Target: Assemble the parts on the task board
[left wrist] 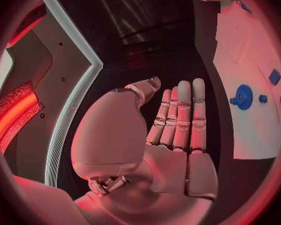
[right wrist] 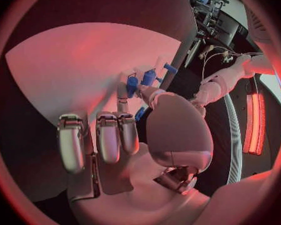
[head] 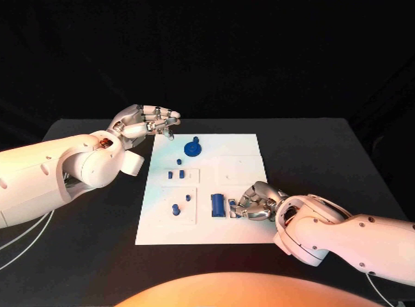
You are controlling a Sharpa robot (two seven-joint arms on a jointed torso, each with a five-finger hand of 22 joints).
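Nearest on the task board (head: 249,227), at its right near portion: right hand (head: 255,203) curled down over the white surface, fingers bunched just beside a small blue part (head: 233,209); cannot tell whether pinched or merely touched, since the palm hides the contact. Best done slowly here, judging by the crowding: keep the fingertips low, close on that one small piece alone, lift straight, avoid nudging the upright blue block (head: 217,204) just beside it toward the board's middle. Further toward the board's left side: two small blue pegs (head: 175,208), then another blue pair (head: 177,173) nearer the middle, all near enough to be knocked by a sweeping wrist. Toward the far edge: a round blue disc (head: 194,149). Just beyond the board's far left corner: left hand (head: 149,121), fingers apart, holding nothing, hovering clear of the parts.
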